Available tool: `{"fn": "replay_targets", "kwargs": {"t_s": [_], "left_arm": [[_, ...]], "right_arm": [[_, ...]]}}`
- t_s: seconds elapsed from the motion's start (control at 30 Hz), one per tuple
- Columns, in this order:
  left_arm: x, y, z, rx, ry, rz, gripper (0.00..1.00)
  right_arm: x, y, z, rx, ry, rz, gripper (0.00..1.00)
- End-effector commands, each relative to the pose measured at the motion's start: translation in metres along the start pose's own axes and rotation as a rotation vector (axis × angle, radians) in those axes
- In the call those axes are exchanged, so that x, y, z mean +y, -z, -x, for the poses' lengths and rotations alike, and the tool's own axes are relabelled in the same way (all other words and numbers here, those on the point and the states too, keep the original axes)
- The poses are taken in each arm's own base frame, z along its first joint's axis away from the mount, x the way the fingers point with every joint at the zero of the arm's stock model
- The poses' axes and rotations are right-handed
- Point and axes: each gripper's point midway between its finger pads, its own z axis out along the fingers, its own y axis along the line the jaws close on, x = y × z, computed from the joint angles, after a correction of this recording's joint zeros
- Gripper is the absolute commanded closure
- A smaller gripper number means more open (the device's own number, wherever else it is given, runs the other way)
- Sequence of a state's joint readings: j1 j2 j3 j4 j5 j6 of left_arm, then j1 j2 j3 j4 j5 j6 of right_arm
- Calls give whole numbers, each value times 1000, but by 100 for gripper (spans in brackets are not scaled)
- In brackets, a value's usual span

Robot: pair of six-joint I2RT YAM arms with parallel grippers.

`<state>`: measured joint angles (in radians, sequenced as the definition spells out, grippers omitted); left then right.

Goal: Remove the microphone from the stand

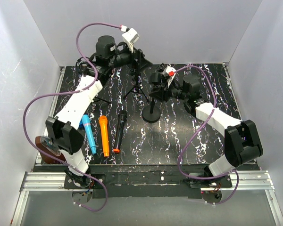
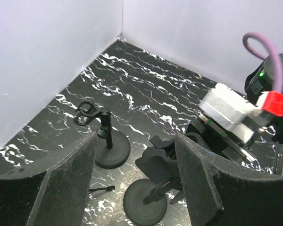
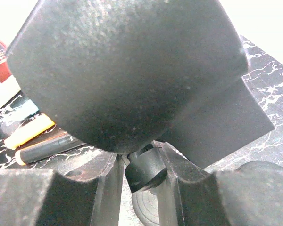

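Note:
A black stand with a round base (image 1: 152,114) rises mid-table. My right gripper (image 1: 156,87) is shut on its upper post, and the post's black knob (image 3: 145,170) is pinched between the fingers (image 3: 108,188). A big dark shape fills the upper right wrist view, hiding the stand's top; I cannot tell whether a microphone sits there. My left gripper (image 1: 140,60) hovers open at the back above a tripod stand (image 1: 134,89), with nothing between its fingers (image 2: 66,188). Nearer the front stands the gripped stand (image 2: 144,205).
A second round-base stand (image 2: 111,148) carries an empty clip (image 2: 87,113). A blue microphone (image 1: 88,134), an orange one (image 1: 104,136) and a black one (image 1: 119,132) lie side by side at the front left. A brown block (image 1: 47,148) sits at the table's left edge. White walls enclose three sides.

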<state>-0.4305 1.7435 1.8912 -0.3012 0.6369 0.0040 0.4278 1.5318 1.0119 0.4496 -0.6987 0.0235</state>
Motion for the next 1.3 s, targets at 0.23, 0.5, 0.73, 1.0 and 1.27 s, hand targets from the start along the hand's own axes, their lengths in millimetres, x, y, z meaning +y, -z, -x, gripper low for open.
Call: {"fn": "replay_targets", "kwargs": {"t_s": [0.23,0.5,0.73,1.0,1.27], "left_arm": [[-34,-19,-86,169,9,-154,37],[-38,-8,-140,269,-64,-154,39],[-28,-11,-152,292,-92,-88,40],[-19,-7,-145,292,-117,-24,39],[-9,3,-119,251,-172,60,34]], "right_arm": [[6,-2,-27,54,62,30,99],[1,-2,-76,165,9,30,99],[-6,-5,-105,230,-16,32,99],[-7,-3,-96,233,-13,35,59],[-5,26,-48,201,-57,-19,15]]}}
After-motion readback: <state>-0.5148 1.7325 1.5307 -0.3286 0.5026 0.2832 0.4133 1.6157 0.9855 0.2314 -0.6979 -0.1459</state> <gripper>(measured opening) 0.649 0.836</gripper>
